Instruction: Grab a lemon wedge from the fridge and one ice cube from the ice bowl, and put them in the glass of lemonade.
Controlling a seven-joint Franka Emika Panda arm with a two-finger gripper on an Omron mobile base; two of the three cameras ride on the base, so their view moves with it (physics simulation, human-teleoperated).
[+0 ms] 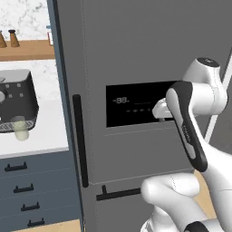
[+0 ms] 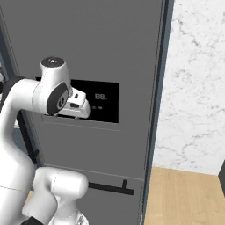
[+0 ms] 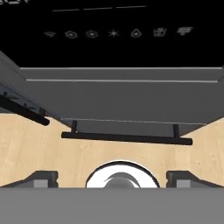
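Spread wide, end effector (image 3: 112, 178) grips nothing, facing the fridge (image 1: 136, 54); best to square its fingertips around the black bar handle (image 1: 80, 140) before closing.

Closed fridge (image 1: 136, 59) front, seen from both sides of the arm. The grey door face forms an unbroken barrier ahead of the claw (image 3: 112, 175), whose fingers stand wide apart just short of the black display panel (image 1: 136, 106). A vertical bar handle (image 1: 80, 140) and a horizontal bar handle (image 3: 127, 138) project from the doors. Open wooden floor (image 2: 184, 197) lies right of the fridge, bounded by a marble wall (image 2: 197, 88). To the left, a counter (image 1: 45, 131) carries a dark appliance (image 1: 18, 99).
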